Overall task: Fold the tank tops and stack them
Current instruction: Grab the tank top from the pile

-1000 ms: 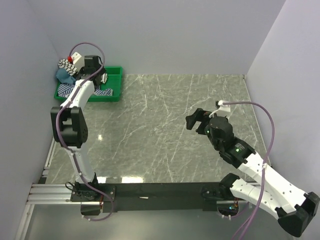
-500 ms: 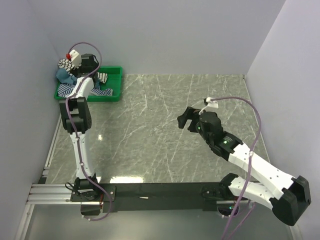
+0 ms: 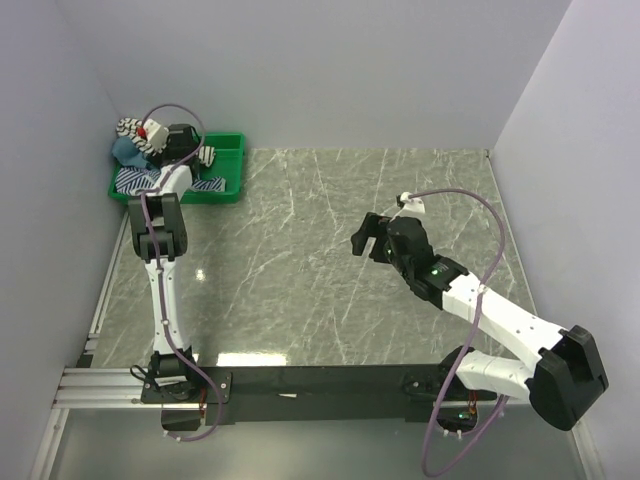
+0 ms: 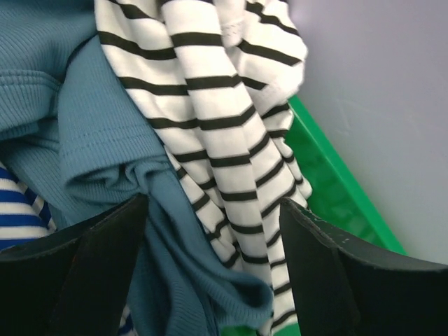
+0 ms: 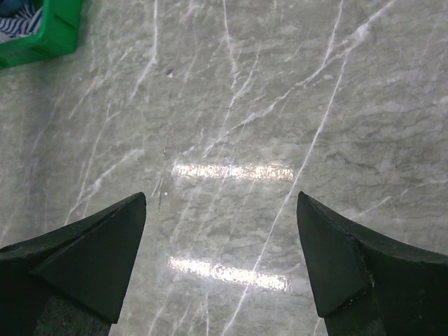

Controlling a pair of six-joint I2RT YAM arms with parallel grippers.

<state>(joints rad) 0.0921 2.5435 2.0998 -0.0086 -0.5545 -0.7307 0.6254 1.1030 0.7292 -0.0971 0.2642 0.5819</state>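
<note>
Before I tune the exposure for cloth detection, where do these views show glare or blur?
Right wrist view: two bright light streaks glare off the marble table, veins otherwise sharp. Left wrist view: even light, black-striped tank top and teal tank top crisp, left gripper dark and soft-edged. Top external view: bright glare on the table's near left, no blur.

White tank top with thin black stripes: crumpled in loose folds, heaped at the far rim of the green plastic tray.
Dusty teal-blue ribbed tank top: bunched and unfolded, pressed against the black-striped one.
Blue-and-white striped tank top: rumpled low in the tray, partly under the teal one.
</note>
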